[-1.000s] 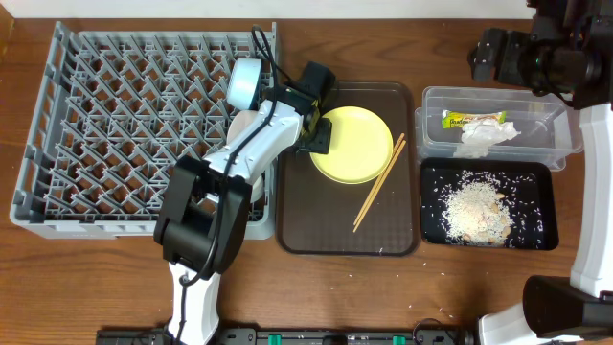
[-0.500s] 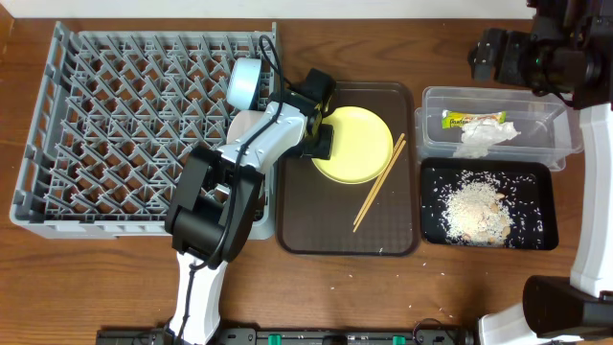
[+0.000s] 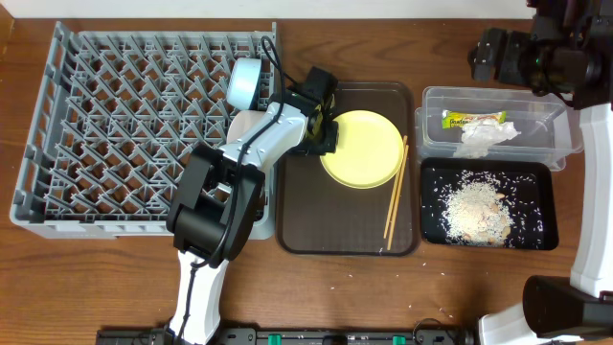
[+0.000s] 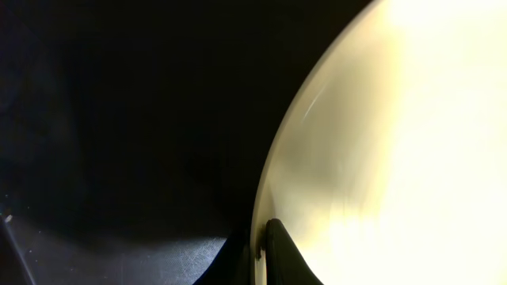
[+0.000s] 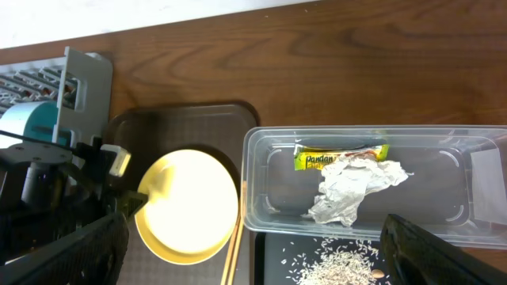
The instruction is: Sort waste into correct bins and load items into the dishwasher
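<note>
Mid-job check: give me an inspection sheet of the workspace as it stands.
Surface: wooden table.
Job's things: yellow plate and chopsticks on brown tray; wrapper and napkin in clear tub; rice in black tray; dish rack at left.
Clutter: none seen.
Tools: left tool at plate's left rim, grip unclear; right tool open, near the tub.
Cables: black cable loops from left arm over rack.
Surroundings: nothing seen.
</note>
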Robot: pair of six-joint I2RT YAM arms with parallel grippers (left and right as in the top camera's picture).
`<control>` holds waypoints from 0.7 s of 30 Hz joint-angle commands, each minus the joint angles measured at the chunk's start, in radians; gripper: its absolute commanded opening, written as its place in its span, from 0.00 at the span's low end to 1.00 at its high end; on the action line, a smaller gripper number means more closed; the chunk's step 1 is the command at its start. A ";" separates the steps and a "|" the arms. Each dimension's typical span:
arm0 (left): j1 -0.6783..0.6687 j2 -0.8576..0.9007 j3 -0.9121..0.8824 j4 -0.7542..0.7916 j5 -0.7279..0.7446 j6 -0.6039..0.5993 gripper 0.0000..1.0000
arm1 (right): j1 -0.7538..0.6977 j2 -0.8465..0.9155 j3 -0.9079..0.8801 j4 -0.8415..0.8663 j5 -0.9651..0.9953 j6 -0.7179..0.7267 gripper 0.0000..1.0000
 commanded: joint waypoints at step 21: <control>-0.002 -0.210 -0.017 -0.061 -0.303 0.009 0.07 | 0.008 0.002 -0.002 -0.001 -0.004 0.011 0.99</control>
